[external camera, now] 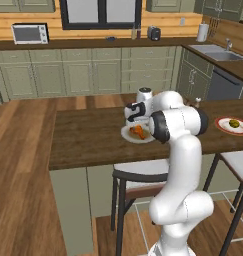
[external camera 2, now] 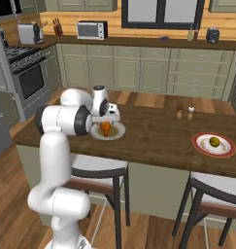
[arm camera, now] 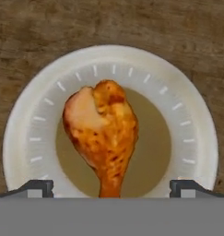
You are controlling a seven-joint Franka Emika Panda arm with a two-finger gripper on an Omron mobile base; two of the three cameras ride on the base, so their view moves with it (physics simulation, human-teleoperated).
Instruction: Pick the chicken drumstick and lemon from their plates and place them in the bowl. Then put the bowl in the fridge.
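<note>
Above the white plate (arm camera: 196, 138) about midway across the island counter (external camera: 83, 140), my gripper (arm camera: 111, 186) hangs released, jaws spread wide, one tip on each side of the drumstick (arm camera: 102, 133) and neither touching it. Nothing is held.

Position of task items:
- Drumstick: on the centre of the white plate, thick end away from my hand, narrow bone end pointing toward it.
- Lemon (external camera 2: 214, 141): on the red-rimmed plate (external camera 2: 226, 151), well apart, toward the counter's right end.
- Salt and pepper shakers (external camera 2: 184, 113): further back, between the two plates.

Handling, as judged:
- The drumstick looks light, firm under the skin, and glossy, so it is likely slippery.
- Its taper is a hazard: a grip on the narrow end could let it swing or slide out.
- Recommended hold: across the thick middle, jaws closing on its two long flanks, where the width is most even.
- The plate is shallow, so the tips must come down close to its dished centre without pressing on it.

Appearance: orange-brown, mottled with darker roasted patches, paler and pinker on the upper left of the thick end. From the base views it is a small orange chunk partly hidden behind my wrist, so its exact lie there cannot be confirmed.
</note>
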